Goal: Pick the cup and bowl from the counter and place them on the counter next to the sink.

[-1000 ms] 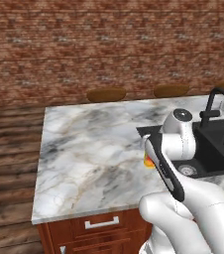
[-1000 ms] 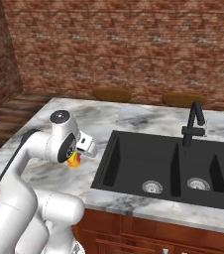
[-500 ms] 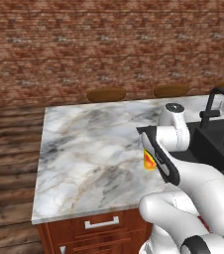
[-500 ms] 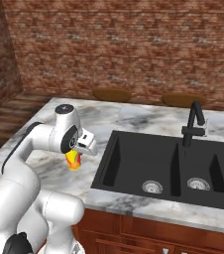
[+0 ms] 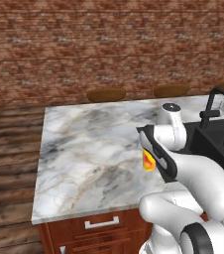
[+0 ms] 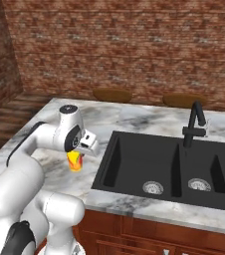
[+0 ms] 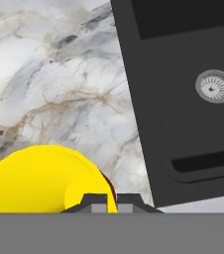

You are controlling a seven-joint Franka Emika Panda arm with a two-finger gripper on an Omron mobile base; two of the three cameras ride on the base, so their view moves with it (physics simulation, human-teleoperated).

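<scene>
The tool [image 7: 105, 204] pinched the yellow cup [image 6: 75, 161] by its rim above the counter [image 5: 89, 149], just beside the sink [image 6: 169, 169]; a thin grip risked it slipping.

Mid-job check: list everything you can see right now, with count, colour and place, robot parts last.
cup: one, yellow with a red-orange blotch, held in the jaws over the counter, just left of the sink.
counter: one, white marble with grey and tan veins, on reddish-brown cabinets.
sink: one, black, two basins with round steel drains, set in the counter at the right.
faucet: one, black, angular, behind the sink.
stools: three brown round seats beyond the counter's far edge.
wall: red-brown brick, behind the counter.
floor: dark wooden planks, left of the counter.
arm: one, white with dark joints.
gripper: one, jaws shut on the cup.
</scene>
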